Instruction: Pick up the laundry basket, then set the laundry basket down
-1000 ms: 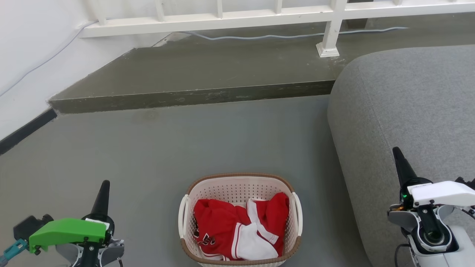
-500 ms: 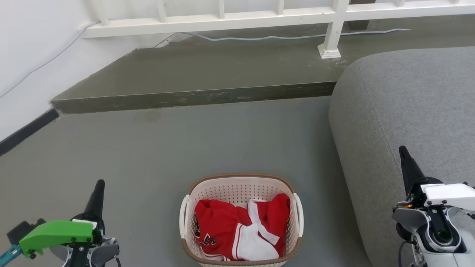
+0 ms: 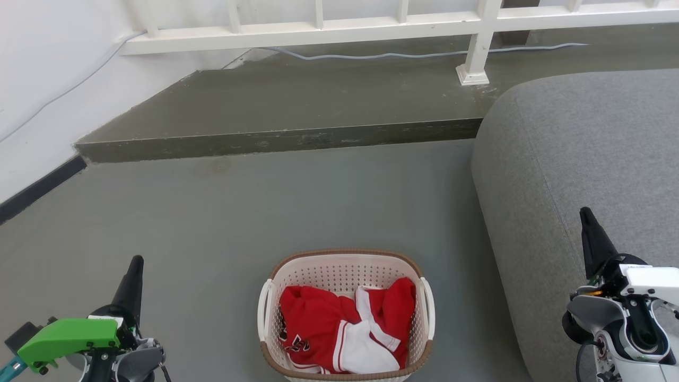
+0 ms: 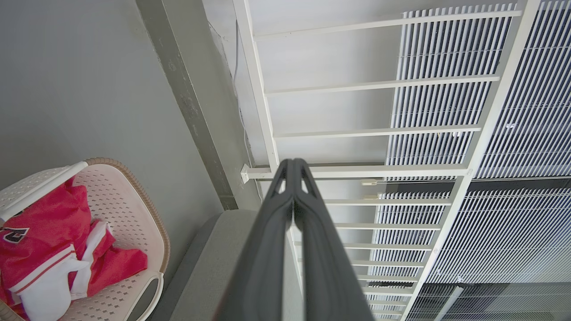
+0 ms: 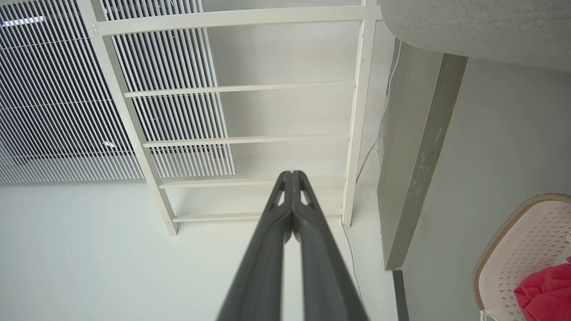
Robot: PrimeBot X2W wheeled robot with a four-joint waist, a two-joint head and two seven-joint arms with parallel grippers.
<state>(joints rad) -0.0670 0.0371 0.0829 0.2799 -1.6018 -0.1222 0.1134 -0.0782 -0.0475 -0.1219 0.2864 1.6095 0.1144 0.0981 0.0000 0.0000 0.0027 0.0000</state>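
The laundry basket (image 3: 345,265), cream-white with a brown rim and white side handles, stands on the grey floor at the bottom centre of the head view, holding red and white clothes. My left gripper (image 3: 135,265) is shut and empty, well to the basket's left. My right gripper (image 3: 586,217) is shut and empty, far to the right over the grey sofa. The left wrist view has the basket (image 4: 138,209) at lower left beside the shut fingers (image 4: 292,167). In the right wrist view the basket (image 5: 526,240) sits at lower right, apart from the shut fingers (image 5: 292,176).
A grey sofa (image 3: 583,143) fills the right side, close to the basket. A raised dark step (image 3: 286,106) runs across behind, with a white railing (image 3: 371,24) and a cable on it. A white wall (image 3: 37,79) stands at the left.
Both grippers have slid slightly outward in the head view, away from the basket. The camera has shifted slightly. The basket has stayed where it stood.
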